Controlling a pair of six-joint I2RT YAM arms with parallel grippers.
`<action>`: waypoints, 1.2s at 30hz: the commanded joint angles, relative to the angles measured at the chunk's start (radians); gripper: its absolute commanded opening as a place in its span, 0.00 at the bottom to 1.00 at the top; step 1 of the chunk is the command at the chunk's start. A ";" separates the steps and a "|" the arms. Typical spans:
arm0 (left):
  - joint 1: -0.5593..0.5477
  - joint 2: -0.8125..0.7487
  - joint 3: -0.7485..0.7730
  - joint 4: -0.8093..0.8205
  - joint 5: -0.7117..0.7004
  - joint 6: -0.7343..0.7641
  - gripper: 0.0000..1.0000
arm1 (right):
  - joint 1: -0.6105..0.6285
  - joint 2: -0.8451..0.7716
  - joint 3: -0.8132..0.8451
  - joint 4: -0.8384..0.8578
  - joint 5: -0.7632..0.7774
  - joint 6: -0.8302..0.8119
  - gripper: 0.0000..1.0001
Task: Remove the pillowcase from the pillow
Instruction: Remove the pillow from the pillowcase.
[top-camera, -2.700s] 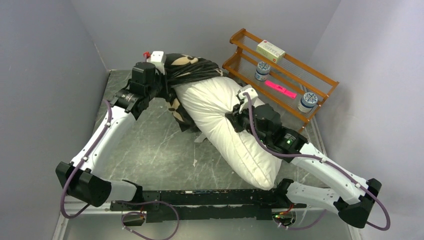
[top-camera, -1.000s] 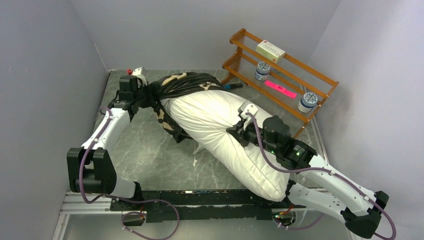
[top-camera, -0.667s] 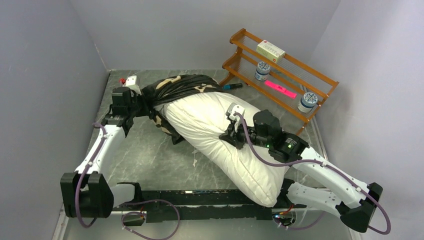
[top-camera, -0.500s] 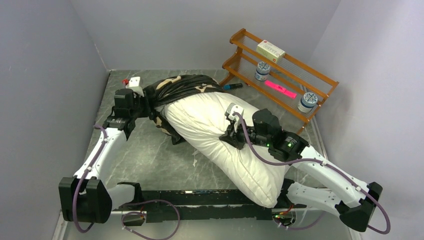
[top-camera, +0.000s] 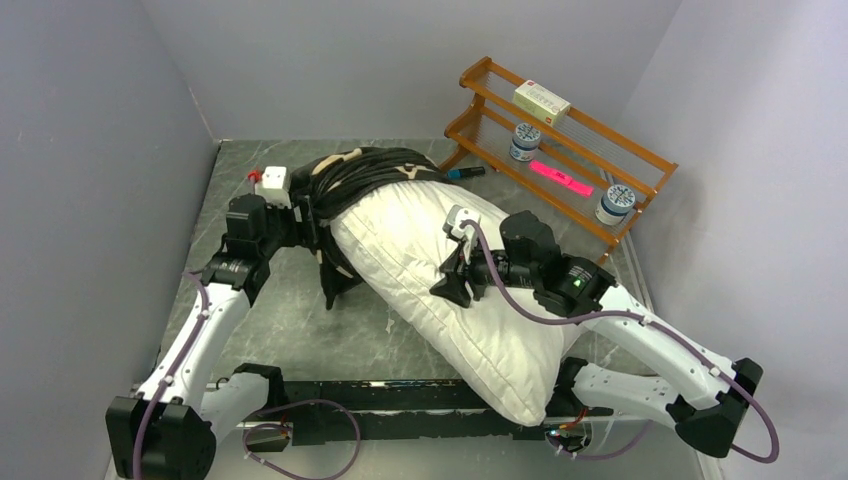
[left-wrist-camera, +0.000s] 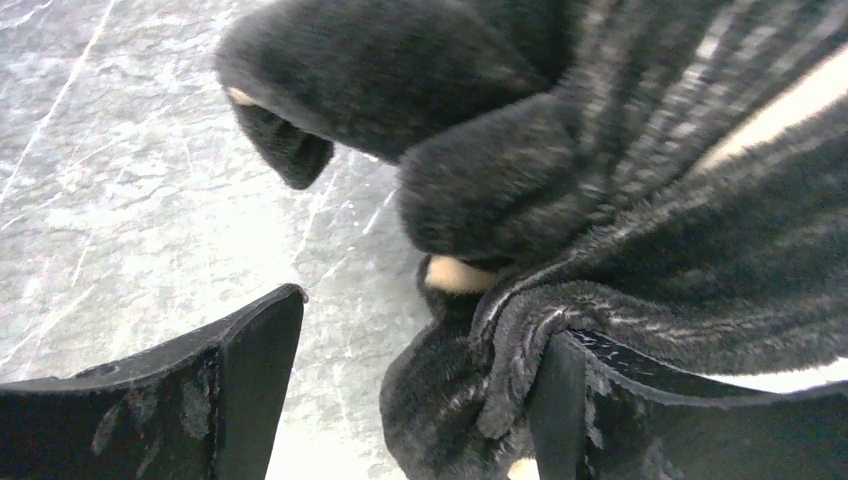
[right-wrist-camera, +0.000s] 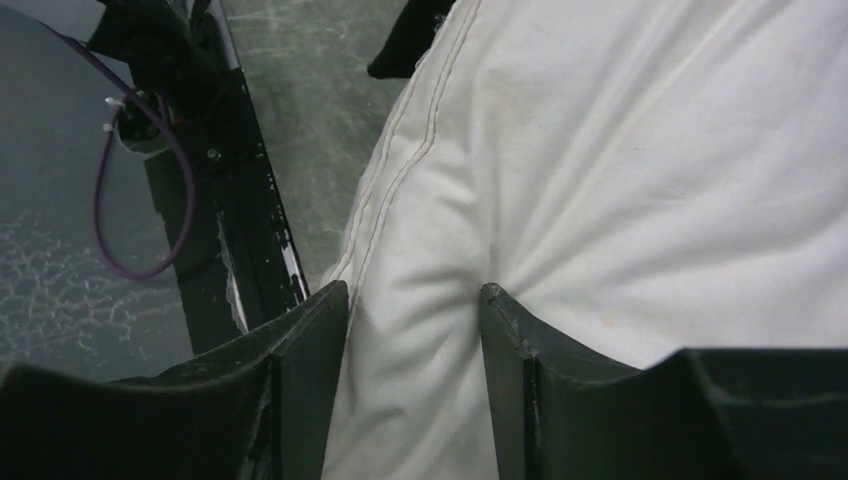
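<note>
**While both arms reach in, the cover sits bunched at the far end**

When I look down from the top camera, the pillow (top-camera: 400, 240) is the big white thing. It lies slantwise on the table (top-camera: 300, 320), from about 12 o'clock down to 5 o'clock. Most of it is bare. The pillowcase (top-camera: 365, 170), black and fluffy with tan flowers, is bunched up over the far end at about 11 o'clock. One flap of it hangs down the left side onto the table.

My left gripper (left-wrist-camera: 420, 330) is at the left edge of the pillowcase, at about 10 o'clock. In its own camera the jaws stand wide apart. One finger (left-wrist-camera: 250, 370) is over bare table and touches nothing. The other finger (left-wrist-camera: 580, 400) has a fold of the black cloth lying against it. I see no cloth squeezed between the two.

My right gripper (right-wrist-camera: 412, 295) is on the middle of the pillow. Its jaws are about half open, with a lump of white cloth loose between them. Wrinkles run out from that spot.

A wooden rack (top-camera: 600, 127) stands at about 2 o'clock.
</note>
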 joint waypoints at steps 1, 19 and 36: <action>-0.035 -0.046 -0.009 0.088 0.080 0.035 0.81 | 0.001 0.022 0.070 -0.008 -0.037 0.021 0.58; -0.051 -0.001 -0.007 0.125 0.219 0.010 0.85 | 0.076 0.327 0.437 -0.001 0.077 -0.001 0.90; -0.054 -0.011 -0.006 0.121 0.290 0.018 0.95 | 0.170 0.607 0.391 0.068 0.437 -0.002 0.77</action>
